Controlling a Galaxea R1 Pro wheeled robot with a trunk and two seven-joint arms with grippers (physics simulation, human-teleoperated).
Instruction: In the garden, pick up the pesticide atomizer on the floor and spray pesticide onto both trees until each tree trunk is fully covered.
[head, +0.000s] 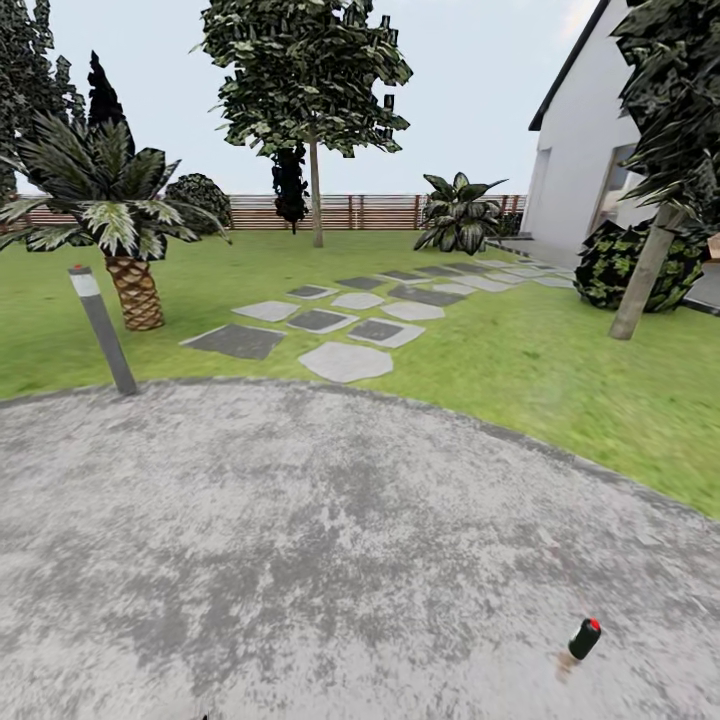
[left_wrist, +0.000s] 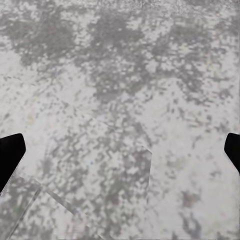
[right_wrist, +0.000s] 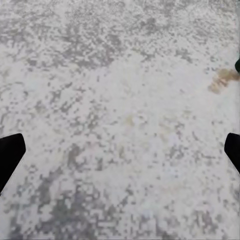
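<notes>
Both grippers hang over bare paving with nothing between their fingers: the left gripper (left_wrist: 120, 150) shows its two dark fingertips spread wide at the edges of its wrist view, and the right gripper (right_wrist: 120, 150) is spread just as wide. In the right wrist view a tan smear and a dark tip of the pesticide atomizer (right_wrist: 224, 79) sit at the edge of the frame. In the head view the atomizer (head: 582, 640) lies on the grey paved floor (head: 300, 540), near and to the right: a small dark green bottle with a red cap, tilted. The step in hand looks like the approach to the pick-up; the next move calls for bringing the right gripper over the bottle and lowering it around the body. Beyond the paving lies the lawn (head: 520, 360) with stepping stones, a bollard (head: 103, 330) and a palm (head: 118, 215) at far left, one tree trunk (head: 644, 272) at right, another tree (head: 315, 190) farther off before the fence (head: 370, 211), and a white house (head: 585, 150) at far right.
</notes>
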